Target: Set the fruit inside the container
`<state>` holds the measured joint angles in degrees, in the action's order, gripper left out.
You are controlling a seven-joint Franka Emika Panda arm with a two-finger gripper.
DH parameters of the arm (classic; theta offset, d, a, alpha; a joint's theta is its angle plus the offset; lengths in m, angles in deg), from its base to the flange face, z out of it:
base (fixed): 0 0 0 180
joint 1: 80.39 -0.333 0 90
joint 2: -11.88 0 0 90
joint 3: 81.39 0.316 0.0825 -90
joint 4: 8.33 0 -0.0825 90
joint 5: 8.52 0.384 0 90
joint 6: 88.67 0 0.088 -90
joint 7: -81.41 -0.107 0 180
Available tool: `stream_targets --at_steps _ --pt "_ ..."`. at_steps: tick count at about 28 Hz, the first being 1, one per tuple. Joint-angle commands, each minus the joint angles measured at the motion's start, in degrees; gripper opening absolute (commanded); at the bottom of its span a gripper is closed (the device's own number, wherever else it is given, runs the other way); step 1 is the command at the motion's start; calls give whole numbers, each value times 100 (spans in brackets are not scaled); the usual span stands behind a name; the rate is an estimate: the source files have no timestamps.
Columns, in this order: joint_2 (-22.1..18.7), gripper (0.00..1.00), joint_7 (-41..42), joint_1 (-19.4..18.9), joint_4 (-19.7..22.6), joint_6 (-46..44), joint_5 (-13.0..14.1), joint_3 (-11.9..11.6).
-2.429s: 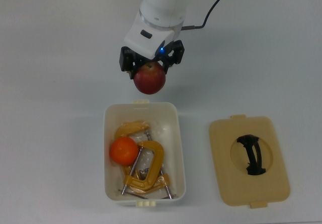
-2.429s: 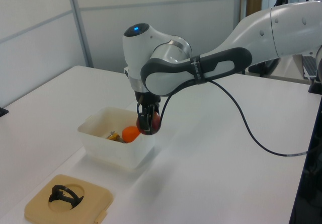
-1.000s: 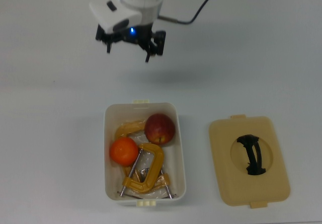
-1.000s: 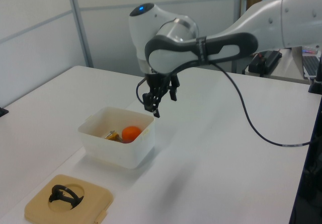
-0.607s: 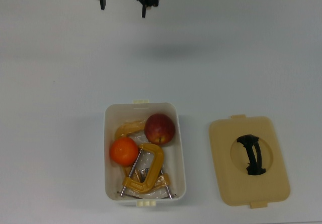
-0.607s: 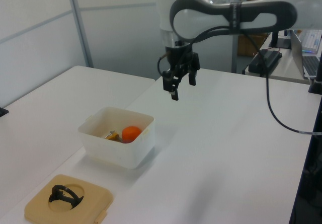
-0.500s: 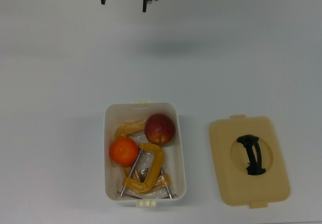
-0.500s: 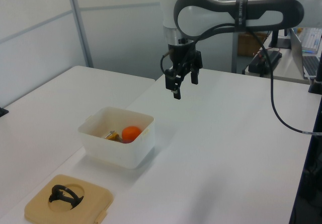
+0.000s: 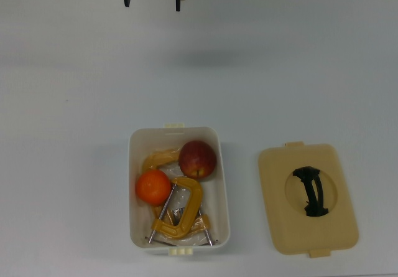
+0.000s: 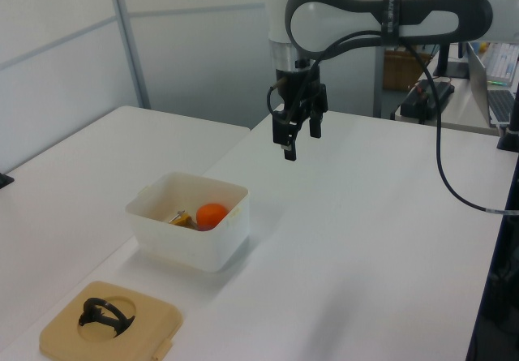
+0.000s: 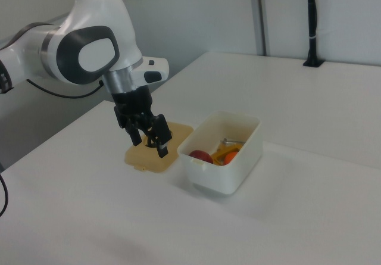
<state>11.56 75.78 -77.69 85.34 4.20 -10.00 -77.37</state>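
1. The gripper point(image 10: 292, 138) is hanging in the air with its two fingers spread wide and nothing between them. In the left view it is sitting at about 1 o'clock from the white container point(image 10: 188, 243), well apart from it and well above the table point(image 10: 365, 239).
2. In the top view only the two black fingertips point(image 9: 177, 4) are showing, poking in at the top edge at roughly 12 o'clock from the container point(image 9: 132, 183).
3. In the right view the gripper point(image 11: 150, 141) is appearing at about 9 o'clock from the container point(image 11: 238, 170), in front of the tan lid point(image 11: 169, 152).
4. The dark red apple point(image 9: 198, 159) is lying inside the container, toward its 1 o'clock corner in the top view.
5. The orange point(image 9: 153, 187) is resting inside as well, at about 8 o'clock from the apple and just beside it; whether the two are touching cannot be told.
6. Yellow C-clamps point(image 9: 180, 211) are sharing the container with the fruit, one of them sitting just beside the orange at its 4 o'clock.
7. The tan lid point(image 9: 280, 215) with its black handle point(image 9: 312, 192) is lying flat on the table at 3 o'clock from the container in the top view, apart from it.
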Motion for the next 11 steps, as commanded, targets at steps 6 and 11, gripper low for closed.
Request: stream_targets --at_steps 6,11 --pt "-30 100 142 20 11 -31 121 -33" --pt "-30 100 150 20 11 -31 121 -24"
